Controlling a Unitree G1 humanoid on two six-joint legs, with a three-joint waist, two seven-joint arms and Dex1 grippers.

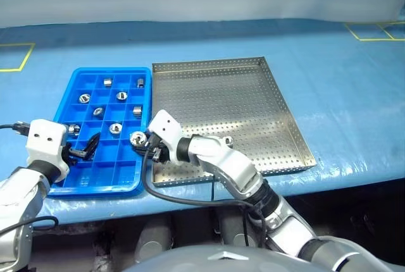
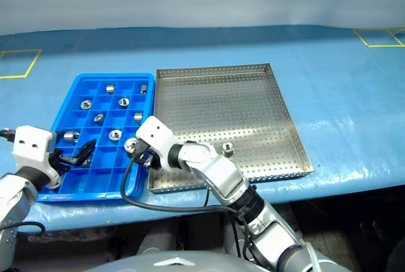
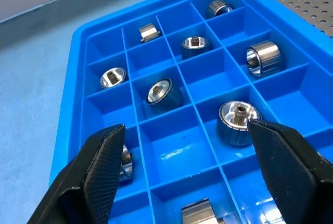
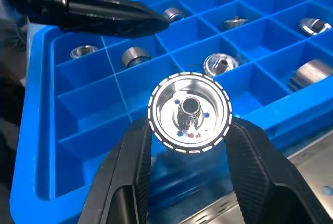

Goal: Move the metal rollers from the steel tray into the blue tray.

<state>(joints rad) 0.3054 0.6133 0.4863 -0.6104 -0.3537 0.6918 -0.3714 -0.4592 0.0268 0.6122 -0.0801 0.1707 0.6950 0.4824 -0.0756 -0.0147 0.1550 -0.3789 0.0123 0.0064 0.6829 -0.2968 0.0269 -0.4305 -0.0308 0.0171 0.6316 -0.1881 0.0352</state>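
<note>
My right gripper [image 1: 142, 142] is shut on a shiny metal roller [image 4: 190, 112] and holds it just above the near right corner of the blue tray [image 1: 95, 189], hollow face towards the wrist camera. One roller [image 1: 229, 140] still lies in the steel tray [image 1: 215, 95], near its front edge. Several rollers sit in separate compartments of the blue tray, among them one [image 3: 238, 122] close to my left gripper. That left gripper [image 1: 88, 148] hangs open over the tray's near left compartments with nothing between its fingers [image 3: 99, 166].
The two trays lie side by side on a light-blue table covering [image 1: 342, 82], the blue tray to the left of the steel one. Yellow tape marks [image 1: 373, 30] lie at the far right and far left. The table's front edge runs just below both trays.
</note>
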